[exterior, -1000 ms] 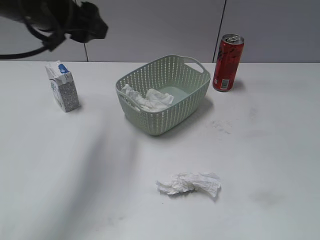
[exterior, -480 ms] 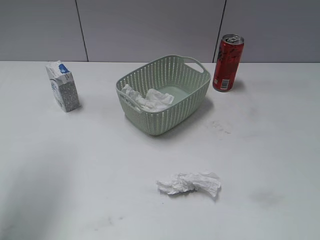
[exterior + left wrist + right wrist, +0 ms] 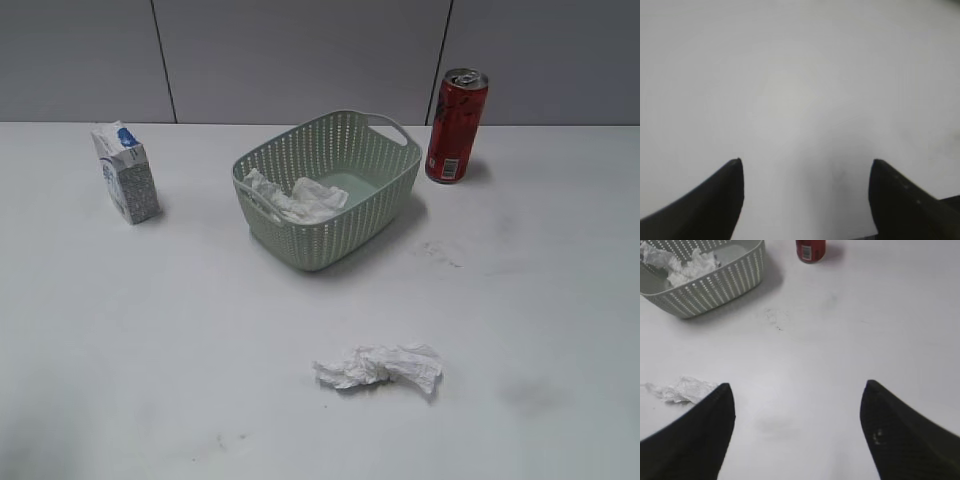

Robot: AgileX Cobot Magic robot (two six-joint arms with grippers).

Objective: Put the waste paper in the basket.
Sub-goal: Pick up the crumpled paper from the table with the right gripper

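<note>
Exterior view gave you a smooth white worktop (image 3: 150, 330) with a few faint grey smudges, and on it a pale mint-green plastic basket (image 3: 330, 235): rectangular, round-cornered, its walls pierced in a woven-look pattern, a cut-out handle at the far end. Inside, against the left wall, lay crumpled white paper (image 3: 295, 198), soft and deeply wrinkled; you could not tell from these views whether it was one wad or two. A further wad of paper (image 3: 380, 367) lay loose on the worktop, well in front of the basket, elongated and twisted, with ragged edges. A tall, slim red can (image 3: 456, 125) stood upright just right of the basket's far end, its top glinting. A small white-and-blue carton (image 3: 125, 172), boxy with a folded top, stood well to the left.

In the right wrist view you had the right end effector (image 3: 796, 405) with its dark, tapered fingers spread wide and holding nothing; the loose wad lay just beside the left fingertip. In the left wrist view, the left end effector (image 3: 806, 162) was likewise spread wide over bare worktop, gripping nothing.
</note>
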